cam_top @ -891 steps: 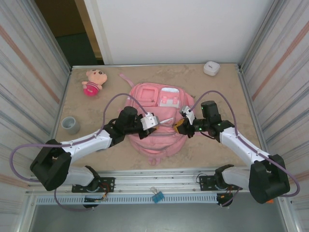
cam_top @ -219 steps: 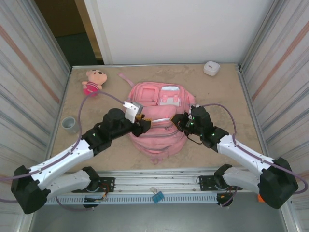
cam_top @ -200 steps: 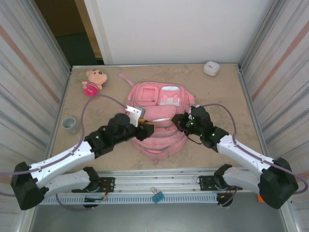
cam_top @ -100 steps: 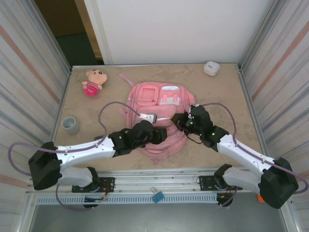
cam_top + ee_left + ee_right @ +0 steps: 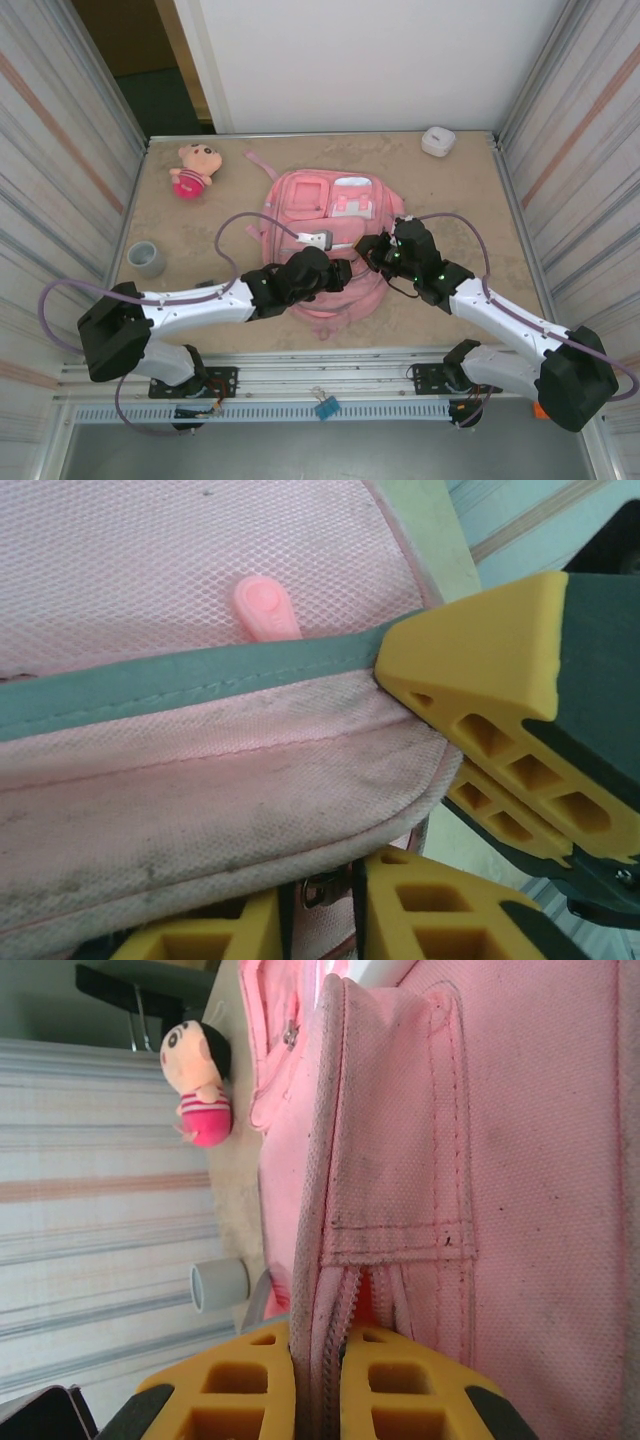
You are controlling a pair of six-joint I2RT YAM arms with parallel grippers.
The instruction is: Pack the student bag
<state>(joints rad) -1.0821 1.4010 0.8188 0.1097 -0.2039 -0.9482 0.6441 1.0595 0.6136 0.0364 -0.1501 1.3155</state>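
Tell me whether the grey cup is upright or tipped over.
Upright: the grey cup stands on the table, its round mouth facing the overhead camera.

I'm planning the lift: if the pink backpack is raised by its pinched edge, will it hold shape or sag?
The student bag will likely sag: its fabric bunches into a ridge where the right gripper pinches it. It probably slips little, since the weave looks coarse. It seems well filled, standing high on the table.

The picture's bottom edge crops the left gripper [image 5: 320,925], so we cannot tell whether it grips the backpack. The right gripper [image 5: 318,1365] is in plain view. A white object [image 5: 437,141] is too small to identify.
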